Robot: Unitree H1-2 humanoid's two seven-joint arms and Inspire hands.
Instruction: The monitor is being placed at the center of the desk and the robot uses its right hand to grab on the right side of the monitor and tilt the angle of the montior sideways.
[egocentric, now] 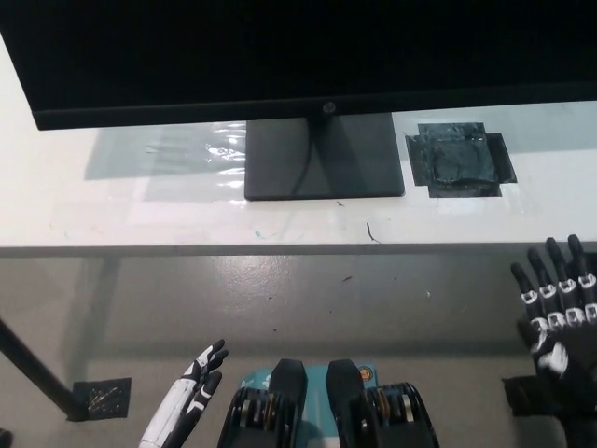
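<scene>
The monitor (298,56) stands on the white desk (112,210), its square base (324,157) near the desk's middle and its dark screen filling the top of the view. The black right hand (560,317) hangs at the lower right, below the desk's front edge and well apart from the monitor, palm flat, fingers spread and pointing upward, holding nothing. The white left hand (191,397) rests at the bottom left, fingers straight and loosely apart, empty.
</scene>
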